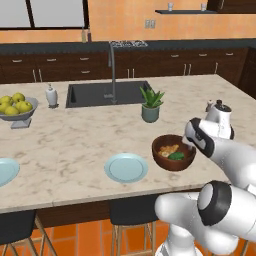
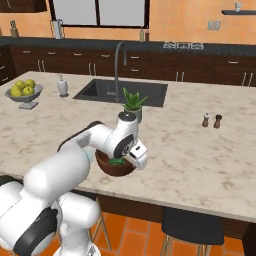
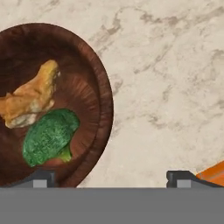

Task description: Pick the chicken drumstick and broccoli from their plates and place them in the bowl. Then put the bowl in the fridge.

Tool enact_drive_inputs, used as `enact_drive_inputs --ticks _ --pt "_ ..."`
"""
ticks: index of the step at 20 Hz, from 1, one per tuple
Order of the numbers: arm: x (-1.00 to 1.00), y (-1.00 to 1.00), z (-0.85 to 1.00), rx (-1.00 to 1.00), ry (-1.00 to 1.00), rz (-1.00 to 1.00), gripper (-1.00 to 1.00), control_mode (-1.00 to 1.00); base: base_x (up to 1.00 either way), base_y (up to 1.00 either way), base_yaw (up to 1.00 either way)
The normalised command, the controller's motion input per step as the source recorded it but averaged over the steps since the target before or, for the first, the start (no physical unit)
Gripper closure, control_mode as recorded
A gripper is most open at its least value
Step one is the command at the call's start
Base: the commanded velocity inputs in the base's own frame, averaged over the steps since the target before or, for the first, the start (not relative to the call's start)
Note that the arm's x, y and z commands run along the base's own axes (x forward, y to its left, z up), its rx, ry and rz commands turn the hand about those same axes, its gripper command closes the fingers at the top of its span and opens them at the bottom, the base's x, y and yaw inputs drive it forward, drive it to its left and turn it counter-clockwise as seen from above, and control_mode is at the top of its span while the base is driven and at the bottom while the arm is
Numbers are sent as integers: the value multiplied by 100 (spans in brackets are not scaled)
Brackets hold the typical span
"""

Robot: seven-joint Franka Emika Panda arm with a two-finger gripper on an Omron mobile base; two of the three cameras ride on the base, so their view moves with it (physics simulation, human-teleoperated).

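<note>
Where jaws gape empty: lumpy drumstick [image 3: 30,98], bumpy broccoli [image 3: 49,136] inside round wooden bowl [image 3: 94,74].

Bowl [image 1: 173,153]: deep, round, dark reddish-brown, wood-grained, plain rim; upright on the marble counter near its front edge. Chicken drumstick [image 3: 29,99]: golden-brown, lumpy, tapered; lies inside the bowl. Broccoli [image 3: 49,136]: dark-green bumpy floret, paler stem; inside the bowl, touching the drumstick. Plates: one light-blue, round, flat plate [image 1: 126,167] just left of the bowl, bare; the other plate [image 1: 6,171] at the left edge of the left base view, partly cut off.
</note>
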Motion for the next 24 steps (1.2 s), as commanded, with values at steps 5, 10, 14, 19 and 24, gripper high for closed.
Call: enact_drive_inputs --ticks 5,10,14,19,24 --pt "38 0 -40 0 3 0 -100 -100 0 0 0" --pt "8 1 -39 0 0 0 -100 -100 0 0 0" --pt "3 17 -41 0 0 0 -100 -100 0 0 0" --pt "4 26 -42 0 0 0 100 -100 0 0 0" --pt "0 81 -35 0 1 0 100 -100 0 0 0"
